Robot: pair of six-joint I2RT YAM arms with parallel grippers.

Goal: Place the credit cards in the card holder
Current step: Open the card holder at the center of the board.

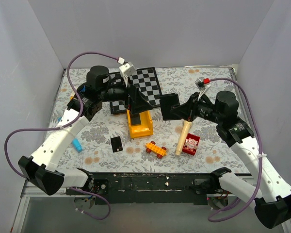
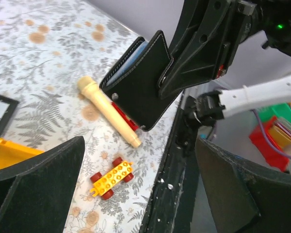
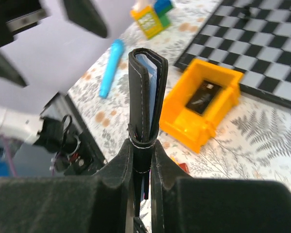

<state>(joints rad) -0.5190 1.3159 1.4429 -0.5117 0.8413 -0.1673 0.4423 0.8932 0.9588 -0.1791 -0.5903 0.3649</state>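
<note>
Black leather card holder (image 1: 167, 104), one item: in the top view it is off the table, clamped in the right gripper (image 1: 177, 112) right of centre. The left gripper (image 1: 136, 104) hangs just beside it, over the yellow bin (image 1: 138, 127). One credit card (image 1: 116, 143) lies flat on the floral table (image 1: 218, 150), near-left of the bin, long axis running near to far. Also listed: one checkerboard (image 1: 145, 82), one wooden peg (image 1: 184, 136), one toy car (image 1: 156, 148), one red block (image 1: 190, 144), one blue marker (image 1: 76, 144).

Left wrist view: the left gripper (image 2: 138, 160) has its jaws spread wide, with nothing between them. The card holder (image 2: 136, 87) sits ahead and above, tilted, with blue-grey lining showing at its upper-left edge. The wooden peg (image 2: 109, 111) and toy car (image 2: 112, 178) lie below on the table.

Right wrist view: the right gripper (image 3: 141, 145) pinches the card holder (image 3: 144, 87) edge-on. The holder is folded nearly flat. Beyond it, the yellow bin (image 3: 179, 114) contains a second credit card (image 3: 202, 97).

Count: two credit cards outside the card holder. Whether any is already inside cannot be told.

Judgement: both loose cards lie on the left gripper's side. The binned one is almost directly beneath it, so the left arm is the nearer for the pick. The card holder waits to its right.
</note>
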